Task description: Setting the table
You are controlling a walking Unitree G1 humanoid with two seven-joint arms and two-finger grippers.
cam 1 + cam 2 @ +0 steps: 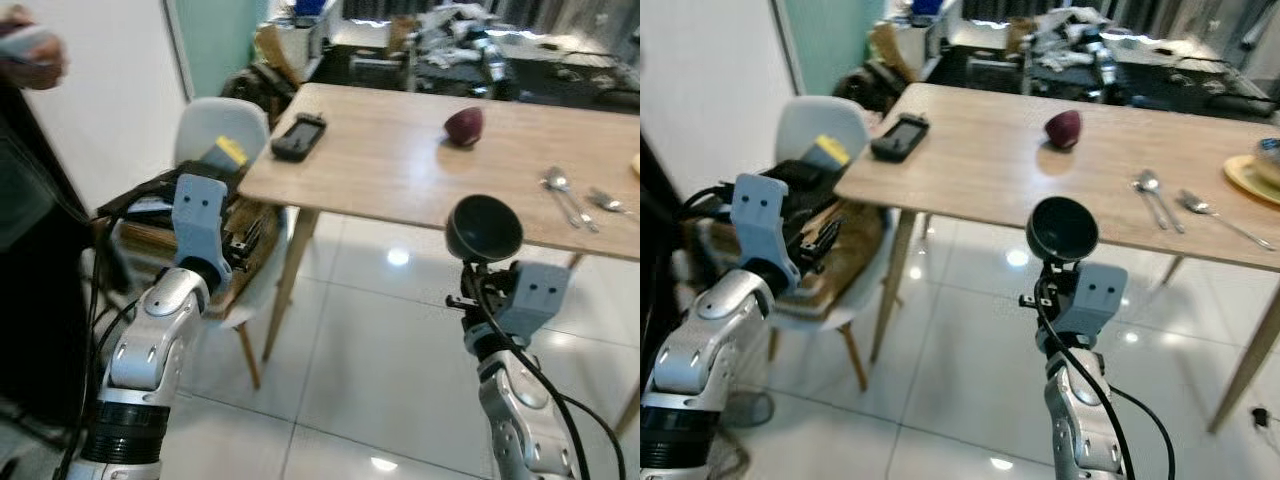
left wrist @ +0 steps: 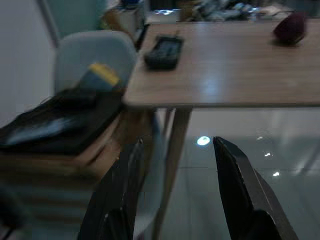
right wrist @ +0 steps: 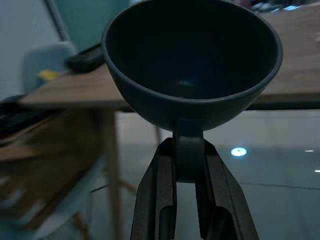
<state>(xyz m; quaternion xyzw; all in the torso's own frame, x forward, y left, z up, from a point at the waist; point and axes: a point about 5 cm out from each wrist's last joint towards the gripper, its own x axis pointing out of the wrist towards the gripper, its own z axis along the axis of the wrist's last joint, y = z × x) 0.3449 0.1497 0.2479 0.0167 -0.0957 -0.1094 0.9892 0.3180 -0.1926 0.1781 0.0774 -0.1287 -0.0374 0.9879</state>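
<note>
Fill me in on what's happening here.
The robot stands short of a wooden table, setting it. Its right gripper is shut on the bottom of a dark bowl, holding it upright in the air in front of the table edge, not yet set down. The left gripper is open and holds nothing, raised near a white chair piled with things. On the table lie a black phone, a dark red fruit, some spoons and a yellow plate.

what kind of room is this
Probably a dining area in a home: a wooden table with spoons laid out, a white chair piled with things, and a glossy tiled floor. The right gripper holds a dark bowl.
</note>
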